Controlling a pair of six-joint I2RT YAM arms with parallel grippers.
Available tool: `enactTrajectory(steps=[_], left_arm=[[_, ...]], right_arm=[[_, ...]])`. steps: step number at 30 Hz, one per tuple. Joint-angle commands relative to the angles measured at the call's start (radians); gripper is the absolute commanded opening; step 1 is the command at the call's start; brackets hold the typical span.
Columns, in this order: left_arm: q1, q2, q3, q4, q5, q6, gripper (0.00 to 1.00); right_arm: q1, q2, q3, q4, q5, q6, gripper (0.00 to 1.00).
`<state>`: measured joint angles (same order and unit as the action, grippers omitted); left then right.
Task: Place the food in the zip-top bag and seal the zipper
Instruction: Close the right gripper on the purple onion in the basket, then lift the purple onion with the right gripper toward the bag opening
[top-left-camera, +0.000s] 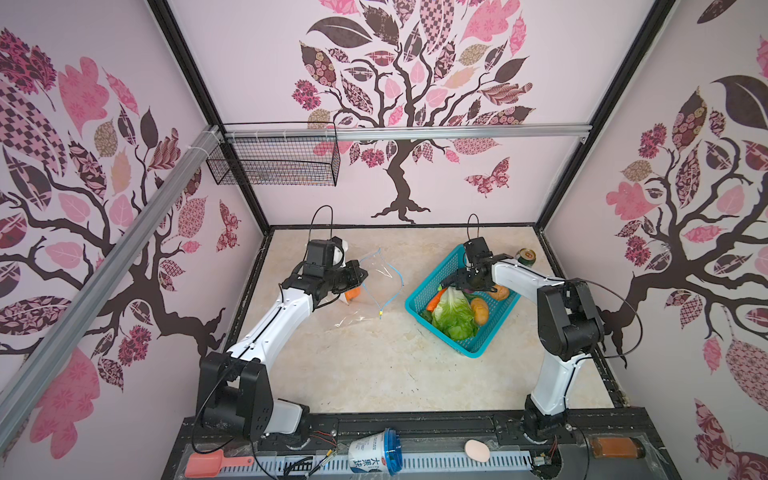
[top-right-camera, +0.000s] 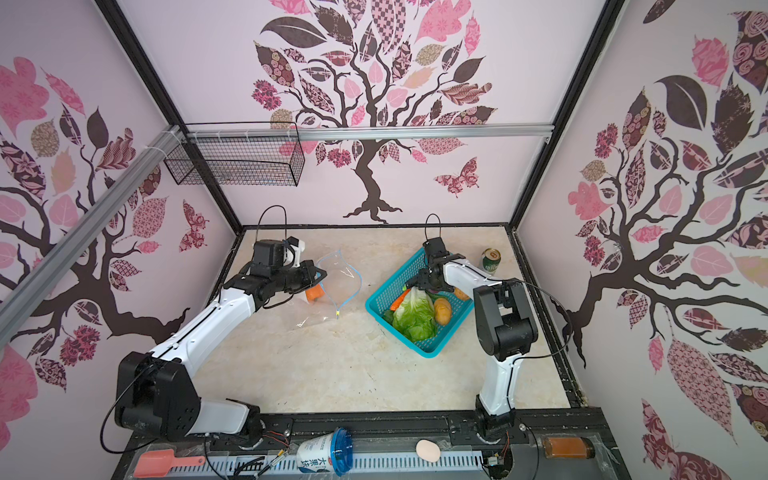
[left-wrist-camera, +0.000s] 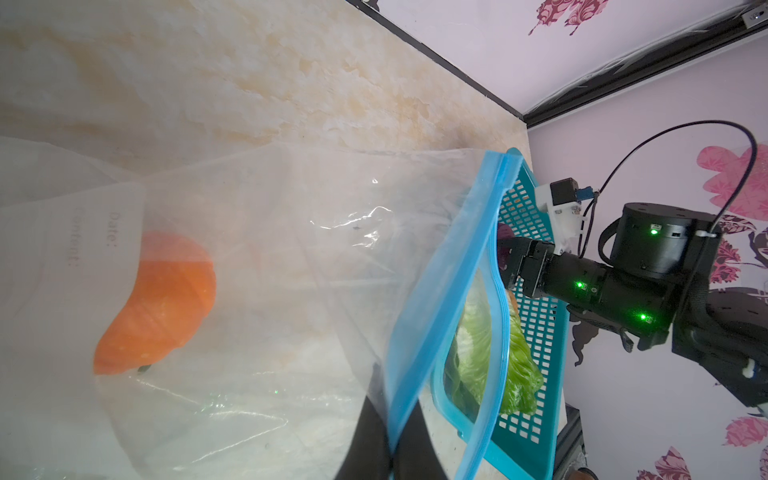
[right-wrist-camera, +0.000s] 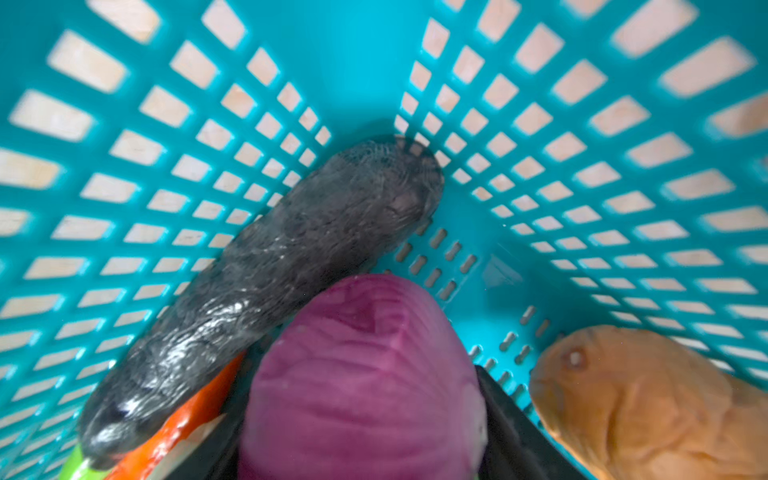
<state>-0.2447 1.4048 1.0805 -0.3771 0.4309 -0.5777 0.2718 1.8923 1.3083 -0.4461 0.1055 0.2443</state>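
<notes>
Tabletop (top-left-camera: 353, 374) of pale marble carries, in both top views, a clear bag (top-left-camera: 376, 286) on the left and a teal basket (top-left-camera: 469, 353) on the right, close together. The left gripper (top-left-camera: 360, 275) meets the bag's left edge, and an orange pumpkin (top-left-camera: 353, 293) lies inside the bag just beside it. The bag's mouth gapes toward the basket, and its blue strip (top-left-camera: 400, 282) curves down to a yellow slider (top-left-camera: 380, 312). The right gripper (top-left-camera: 469, 286) is down in the basket's far end. A cabbage (top-left-camera: 455, 316), a carrot (top-left-camera: 435, 300) and two potatoes (top-left-camera: 480, 311) lie in the basket. A green can (top-left-camera: 525, 255) stands beyond it.

The left wrist view shows the left gripper's dark fingers (left-wrist-camera: 370, 436) pinched tight on the blue strip (left-wrist-camera: 449, 299), holding one lip of the mouth. The pumpkin (left-wrist-camera: 162, 303) rests inside the bag, and the cabbage (left-wrist-camera: 478, 353) shows through the opening.

The right wrist view shows a purple onion (right-wrist-camera: 365, 374) between the right gripper's fingers (right-wrist-camera: 511, 424), which stand wide and press on it from both sides. A dark piece (right-wrist-camera: 270, 282) lies along the basket wall beside the onion, with the carrot (right-wrist-camera: 183, 419) against it. One of the potatoes (right-wrist-camera: 644, 407) lies on the onion's other side.
</notes>
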Motion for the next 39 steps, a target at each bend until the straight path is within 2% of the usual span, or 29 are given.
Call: enactTrajectory(steps=[1, 12, 18, 23, 27, 33, 39], left_arm=[[0.005, -0.001, 0.019, 0.012, -0.001, 0.010, 0.00], [0.004, -0.003, 0.022, 0.011, 0.009, 0.010, 0.00], [0.005, -0.008, 0.020, 0.015, 0.020, 0.006, 0.00], [0.004, -0.011, 0.021, 0.017, 0.025, 0.002, 0.00], [0.003, -0.011, 0.019, 0.019, 0.029, -0.001, 0.00], [0.004, -0.009, 0.018, 0.023, 0.032, -0.001, 0.00], [0.004, -0.015, 0.019, 0.023, 0.033, -0.001, 0.00]], right_arm=[[0.006, -0.024, 0.011, -0.025, 0.027, -0.011, 0.47], [0.006, -0.281, -0.029, -0.057, 0.013, -0.048, 0.45], [0.026, -0.385, -0.012, -0.062, -0.150, -0.058, 0.43], [0.137, -0.441, 0.009, -0.018, -0.224, -0.054, 0.44], [0.222, -0.439, 0.027, 0.057, -0.331, 0.008, 0.43], [0.390, -0.338, 0.089, 0.178, -0.356, 0.040, 0.42], [0.463, -0.201, 0.181, 0.203, -0.355, 0.043, 0.42]])
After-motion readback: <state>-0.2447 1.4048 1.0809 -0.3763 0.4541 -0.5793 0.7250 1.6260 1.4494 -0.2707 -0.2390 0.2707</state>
